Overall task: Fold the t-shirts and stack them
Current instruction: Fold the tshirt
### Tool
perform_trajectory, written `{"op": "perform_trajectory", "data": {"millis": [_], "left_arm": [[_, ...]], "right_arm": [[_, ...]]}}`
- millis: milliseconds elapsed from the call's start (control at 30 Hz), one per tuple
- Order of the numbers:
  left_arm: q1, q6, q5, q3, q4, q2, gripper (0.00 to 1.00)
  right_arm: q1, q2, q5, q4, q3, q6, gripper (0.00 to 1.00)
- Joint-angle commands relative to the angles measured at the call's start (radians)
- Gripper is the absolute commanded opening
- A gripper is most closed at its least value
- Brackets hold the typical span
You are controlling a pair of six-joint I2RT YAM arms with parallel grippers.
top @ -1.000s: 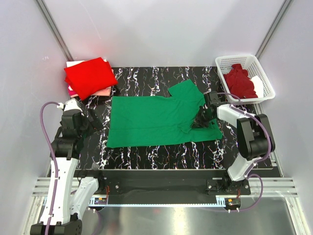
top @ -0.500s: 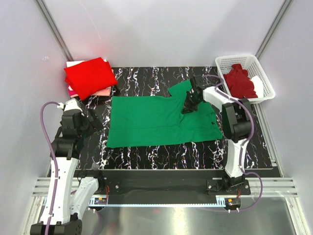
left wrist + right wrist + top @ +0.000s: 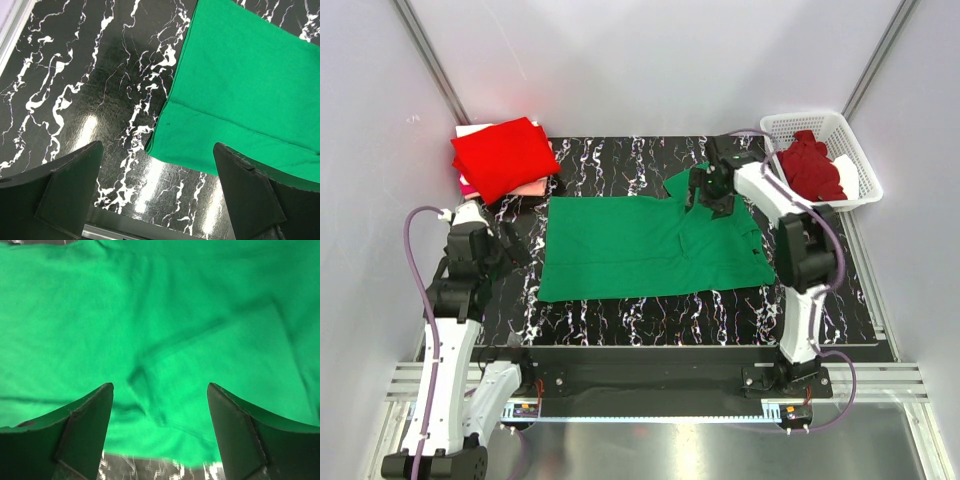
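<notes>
Looking down from the top, the green t-shirt (image 3: 630, 245) lies flat on the black table (image 3: 620, 315). Its long side runs left to right, with the bottom edge at the left and the sleeves at the right. The right gripper (image 3: 706, 190) hangs over the far sleeve, and the left gripper (image 3: 515, 250) sits just off the bottom edge. A folded red t-shirt (image 3: 500, 155) is at the far left corner, and a dark red one (image 3: 810, 168) is in the white basket (image 3: 798, 121). From the left wrist, the jaws are wide apart and hold nothing — the shirt's near corner lies just ahead, between them. From the right wrist, the jaws are wide apart too, with green cloth right under them — so this arm looks best placed to grab first.
</notes>
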Motion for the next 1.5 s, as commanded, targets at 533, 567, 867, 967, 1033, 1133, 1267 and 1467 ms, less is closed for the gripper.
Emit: {"op": "perform_trajectory", "data": {"millis": [533, 567, 867, 967, 1033, 1133, 1267, 1467], "left_arm": [[-0.225, -0.274, 0.031, -0.145, 0.153, 0.246, 0.94], [-0.228, -0.284, 0.038, -0.185, 0.169, 0.246, 0.94], [-0.233, -0.336, 0.044, -0.300, 0.278, 0.262, 0.94], [-0.233, -0.347, 0.045, -0.319, 0.302, 0.274, 0.93], [-0.233, -0.350, 0.054, -0.322, 0.307, 0.274, 0.93], [-0.233, -0.351, 0.065, -0.311, 0.290, 0.263, 0.93], [-0.233, -0.338, 0.067, -0.251, 0.224, 0.207, 0.93], [-0.233, -0.257, 0.062, -0.070, 0.053, 0.141, 0.95]], "right_arm": [[-0.379, -0.744, -0.119, 0.219, -1.020, 0.204, 0.84], [-0.418, -0.739, -0.124, 0.221, -1.020, 0.209, 0.84], [-0.550, -0.552, -0.193, 0.337, -1.019, 0.170, 0.54], [-0.570, -0.546, -0.182, 0.348, -1.017, 0.169, 0.28], [-0.574, -0.555, -0.149, 0.340, -1.008, 0.164, 0.19], [-0.576, -0.584, -0.087, 0.331, -1.010, 0.169, 0.05], [-0.576, -0.627, -0.003, 0.319, -1.019, 0.192, 0.10], [-0.576, -0.658, 0.054, 0.284, -1.010, 0.210, 0.77]]}}
